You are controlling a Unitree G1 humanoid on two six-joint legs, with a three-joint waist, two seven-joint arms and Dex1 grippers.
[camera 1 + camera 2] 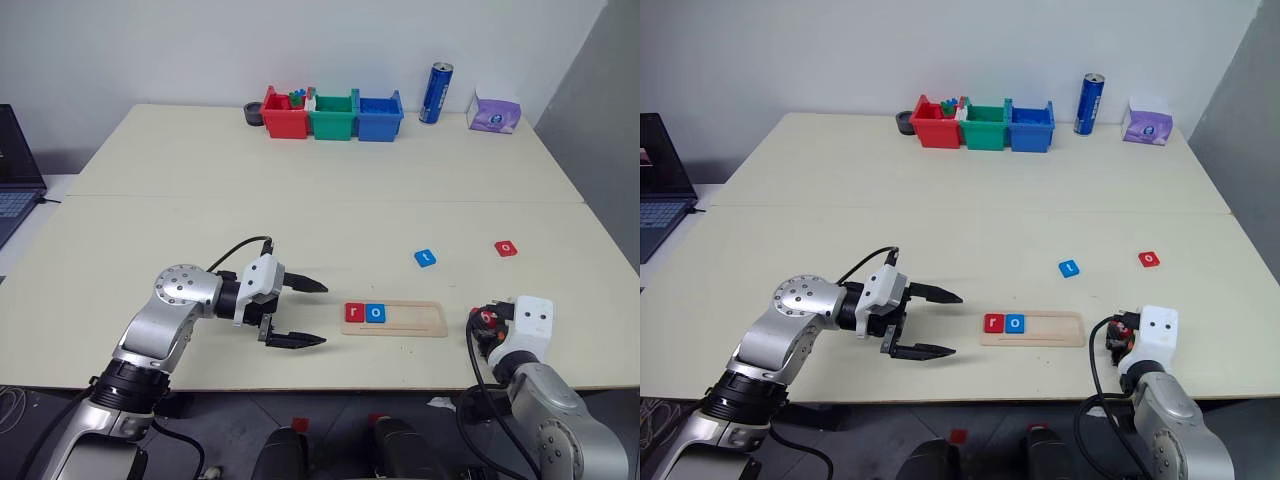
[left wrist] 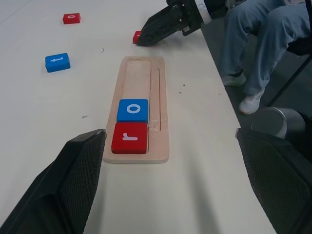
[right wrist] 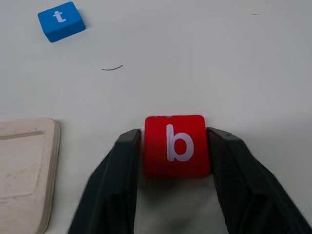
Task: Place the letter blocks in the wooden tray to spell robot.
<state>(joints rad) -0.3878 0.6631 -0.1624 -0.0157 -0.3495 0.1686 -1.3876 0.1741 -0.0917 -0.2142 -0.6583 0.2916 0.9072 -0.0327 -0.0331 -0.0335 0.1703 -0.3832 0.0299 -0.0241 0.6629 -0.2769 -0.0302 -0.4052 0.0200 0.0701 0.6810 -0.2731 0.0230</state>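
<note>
Two of five blocks seated: red r block [image 2: 129,138] and blue o block [image 2: 132,110] sitting side by side at the left end of the wooden tray [image 1: 418,318], remaining three slots showing bare wood. Three left to place: b, second o, t.

Waiting loose on the table [image 1: 300,200]: blue t block [image 1: 425,258] at about 1 o'clock from the tray, red o block [image 1: 506,248] further out toward 2 o'clock, well apart from the tray.

Having the red b block [image 3: 176,145] between both fingers of the right gripper [image 3: 175,146], letter facing up and upright to the wrist camera, block sitting near the tray's right end, at roughly 3 o'clock from it. Fingers starting to open around it; cannot tell whether the block is resting on the table or lifted clear.

Holding the left gripper [image 1: 300,312] spread wide and empty, at 9 o'clock from the tray, fingers pointing at the tray's left end, touching nothing.

Judging next step: opening around b and closing on it again before carrying it to the tray.
</note>
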